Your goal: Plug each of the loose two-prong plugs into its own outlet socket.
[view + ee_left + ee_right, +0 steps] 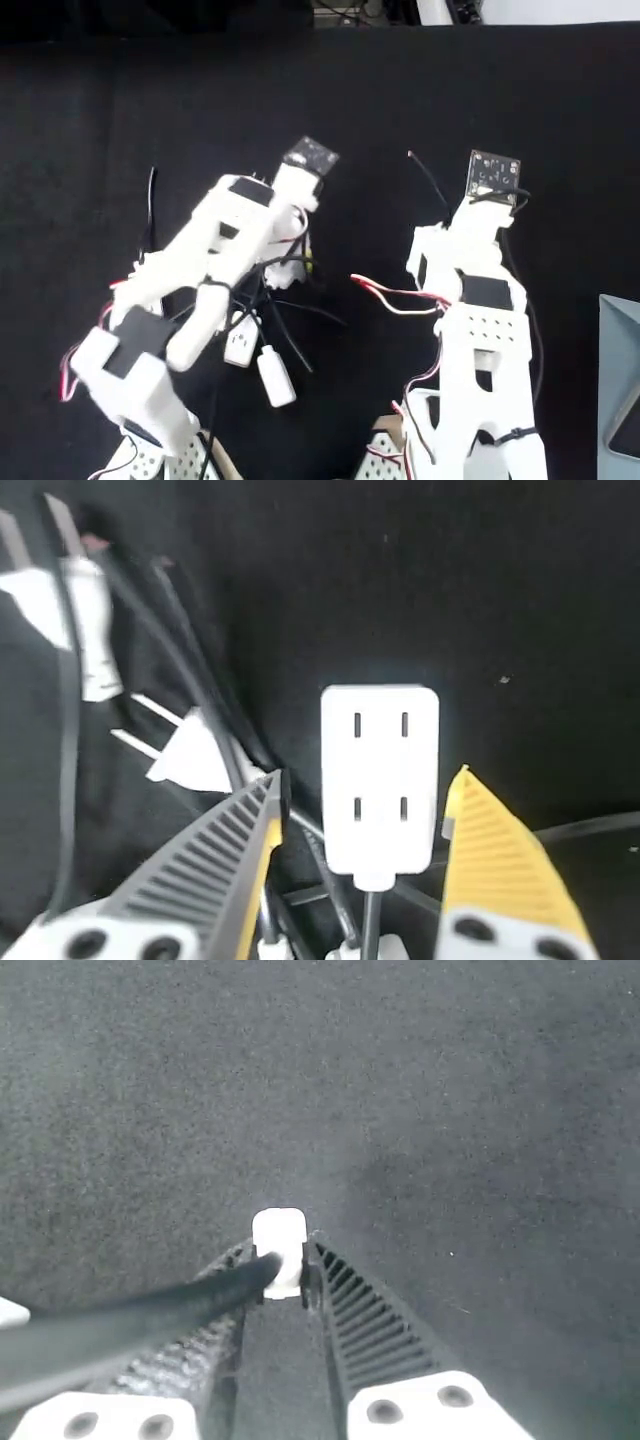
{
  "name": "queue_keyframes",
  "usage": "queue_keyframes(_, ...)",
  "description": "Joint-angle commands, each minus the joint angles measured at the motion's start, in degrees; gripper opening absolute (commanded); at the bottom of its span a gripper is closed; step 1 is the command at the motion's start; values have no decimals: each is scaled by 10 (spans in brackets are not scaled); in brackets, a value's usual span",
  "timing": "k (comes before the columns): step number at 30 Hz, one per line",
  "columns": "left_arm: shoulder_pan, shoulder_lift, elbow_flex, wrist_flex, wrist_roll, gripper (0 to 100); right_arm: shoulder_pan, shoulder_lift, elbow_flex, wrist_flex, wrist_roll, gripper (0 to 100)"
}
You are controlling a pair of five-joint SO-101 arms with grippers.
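Black cloth covered the tabletop (560,100), and two white robot arms stood over it side by side. The step in hand appeared to be getting one plug to the sockets while the other arm readied itself to steady them.

In the left wrist view, the left claw (368,778) was spread wide, with one grey finger and one yellow finger on either side of a white outlet block (378,810). The block lay flat on the cloth, showing two pairs of slots, both empty, and neither finger clearly touched it. Just beside it lay a loose plug (190,760) with its two prongs bare, among tangled dark cords. One more white plug (85,630) lay farther off.

In the right wrist view, the right claw (282,1260) was closed tightly on a small white plug (279,1232), with its black cable (120,1325) trailing back along the fingers. The prongs of this plug were hidden. It was held over bare cloth, well apart from the outlet block.

The next move would probably call for the left claw to close on the block and brace it. The right arm would then need to bring its plug across and line up the prongs with one pair of slots.
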Motion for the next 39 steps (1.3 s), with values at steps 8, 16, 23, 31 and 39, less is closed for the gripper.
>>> queue_keyframes(8, 47, 38, -55, -33, -67, 120, -7, 0, -21, -5, 4, 14)
queue_keyframes(16, 48, 43, -51, -112, -144, 105, -5, 0, -21, -5, 4, 14)
queue_keyframes(23, 45, 37, -51, -85, -147, 256, -5, 0, -22, -6, 4, 14)
queue_keyframes(31, 47, 37, -30, -88, -241, 256, -5, 0, -22, -6, 4, 14)
queue_keyframes(39, 52, 38, -44, -89, -311, 175, -5, 0, -22, -6, 4, 14)
